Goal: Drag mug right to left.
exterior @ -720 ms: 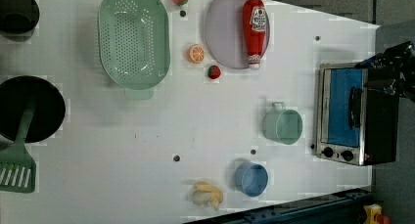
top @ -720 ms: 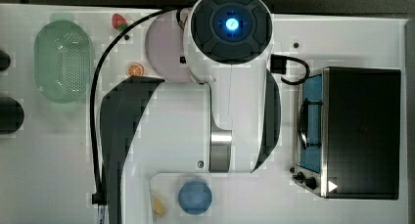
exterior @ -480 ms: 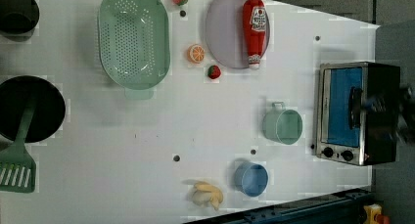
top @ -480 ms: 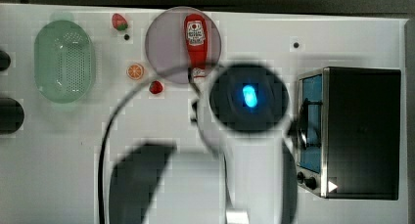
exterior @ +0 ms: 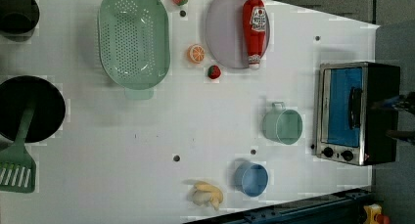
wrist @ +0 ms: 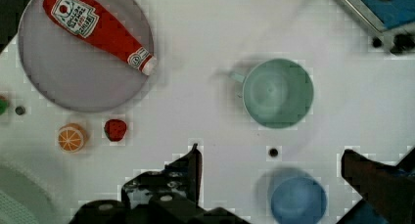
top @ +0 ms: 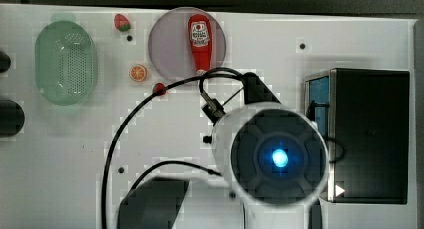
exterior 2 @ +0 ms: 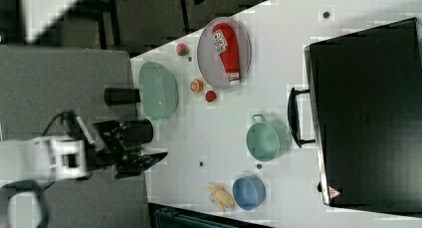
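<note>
mug (exterior: 283,126): sitting on the bench (exterior: 147,131), right beside the toaster oven (exterior: 357,111)
claw (wrist: 271,172): wide apart, holding nothing

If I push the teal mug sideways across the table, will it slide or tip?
The mug looks wide and squat, standing upright on smooth white table, so it probably slides rather than tips. Its small side handle may make it rotate. It appears empty, so likely light.
</note>
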You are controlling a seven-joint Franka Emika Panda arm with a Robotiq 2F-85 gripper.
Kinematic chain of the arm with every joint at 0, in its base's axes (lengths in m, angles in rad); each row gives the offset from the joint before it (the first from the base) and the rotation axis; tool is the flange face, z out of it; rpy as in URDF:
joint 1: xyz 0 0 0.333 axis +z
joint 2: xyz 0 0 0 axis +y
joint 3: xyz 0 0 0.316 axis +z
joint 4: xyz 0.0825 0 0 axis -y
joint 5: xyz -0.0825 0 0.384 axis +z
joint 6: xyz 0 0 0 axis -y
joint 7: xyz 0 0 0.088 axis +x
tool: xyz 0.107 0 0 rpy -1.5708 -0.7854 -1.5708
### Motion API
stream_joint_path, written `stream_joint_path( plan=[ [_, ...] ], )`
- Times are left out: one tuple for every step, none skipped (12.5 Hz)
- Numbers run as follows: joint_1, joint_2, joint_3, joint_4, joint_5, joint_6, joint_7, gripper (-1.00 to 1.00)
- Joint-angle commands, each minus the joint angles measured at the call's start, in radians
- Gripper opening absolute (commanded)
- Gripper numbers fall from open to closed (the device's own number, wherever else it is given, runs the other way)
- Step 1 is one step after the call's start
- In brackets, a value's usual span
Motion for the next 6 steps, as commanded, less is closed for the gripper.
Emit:
stream_joint_path(
  plan=[
    [-0.011, 0.133, 0.012, -0.146, 0.007, 0.089, -0.265, 1.0],
    [-0.01, 0.158, 0.013, -0.179, 0.005, 0.15, -0.355, 1.0],
    [-0.01, 0.183, 0.014, -0.211, 0.002, 0.217, -0.441, 1.0],
    [-0.009, 0.209, 0.015, -0.242, -0.005, 0.288, -0.528, 1.0],
    [-0.009, 0.236, 0.017, -0.272, -0.011, 0.368, -0.607, 1.0],
    [-0.009, 0.261, 0.017, -0.3, -0.013, 0.451, -0.664, 1.0]
  ],
)
